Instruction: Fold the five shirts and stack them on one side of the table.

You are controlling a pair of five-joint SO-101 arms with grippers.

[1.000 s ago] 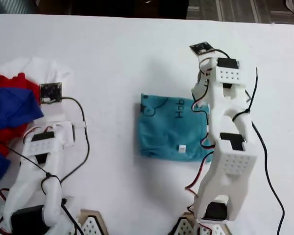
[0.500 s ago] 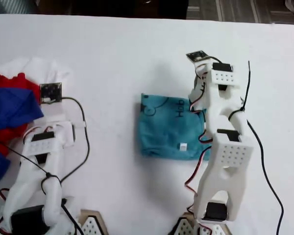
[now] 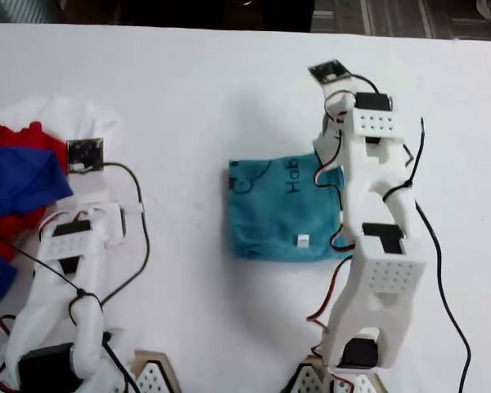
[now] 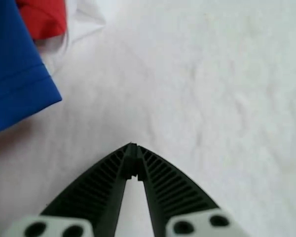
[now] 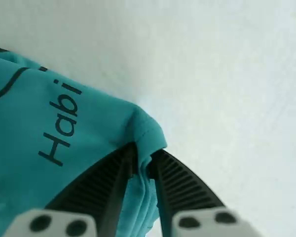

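Bright, even light washes the white table (image 3: 229, 82), with faint soft shadows.

A big white table (image 3: 196, 90) with a soft, slightly wrinkled top fills most of the picture, and past its far edge, along the top of the frame, lies a dark floor (image 3: 229, 12) with grey tiles (image 3: 393, 16) at the upper right.
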